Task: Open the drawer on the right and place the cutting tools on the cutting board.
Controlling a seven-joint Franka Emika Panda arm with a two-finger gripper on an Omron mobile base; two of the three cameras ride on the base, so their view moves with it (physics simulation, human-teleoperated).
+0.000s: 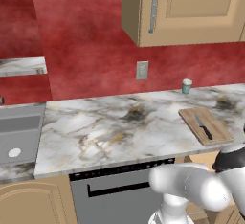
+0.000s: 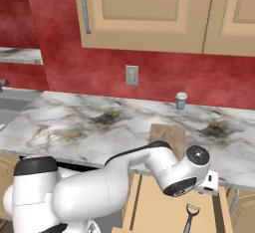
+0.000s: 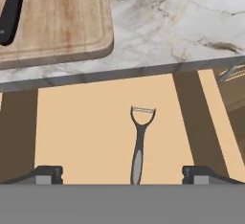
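Note:
The drawer (image 3: 91, 122) stands pulled out below the counter edge, its tan floor bare except for a dark-handled peeler (image 3: 138, 144) with a rounded metal head. From the right base view the peeler (image 2: 190, 217) lies in the drawer (image 2: 159, 202). On the counter, the cutting board (image 3: 62, 22) carries the black-handled knife (image 3: 12, 10); the left base view shows the knife (image 1: 204, 127) on the board (image 1: 213, 131). My gripper (image 3: 123, 175) hovers open over the drawer, its fingertips (image 3: 48, 174) wide apart on either side of the peeler's handle, not touching it.
A teal cup (image 1: 186, 85) stands at the back of the marble counter (image 1: 110, 122). A sink (image 1: 16, 137) lies at the left and a dark dishwasher front (image 1: 115, 194) sits under the counter. Upper cabinets (image 2: 149, 13) hang above.

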